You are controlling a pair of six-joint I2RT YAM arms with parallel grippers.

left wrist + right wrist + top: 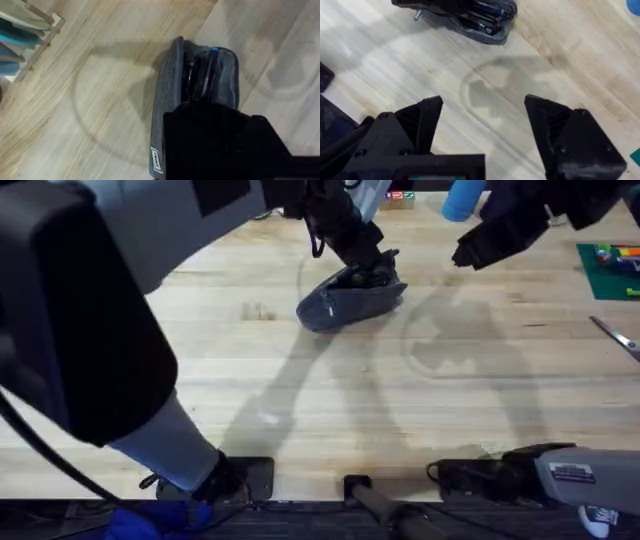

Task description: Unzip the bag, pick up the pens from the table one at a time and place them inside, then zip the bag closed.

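Table (300,410) of pale joined planks, green mat (610,270) at right edge

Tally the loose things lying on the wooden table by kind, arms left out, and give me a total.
Fabric pencil pouch, unzipped: 1
Silver scissors, at the table's right edge: 1
Green mat, far right: 1
Total: more than 3, counting the blue cylinder and small printed box at the far edge
Dark pens sit inside the open pouch, but their number cannot be told.

One bag (345,302); one scissors (617,336); two end effectors (462,254).
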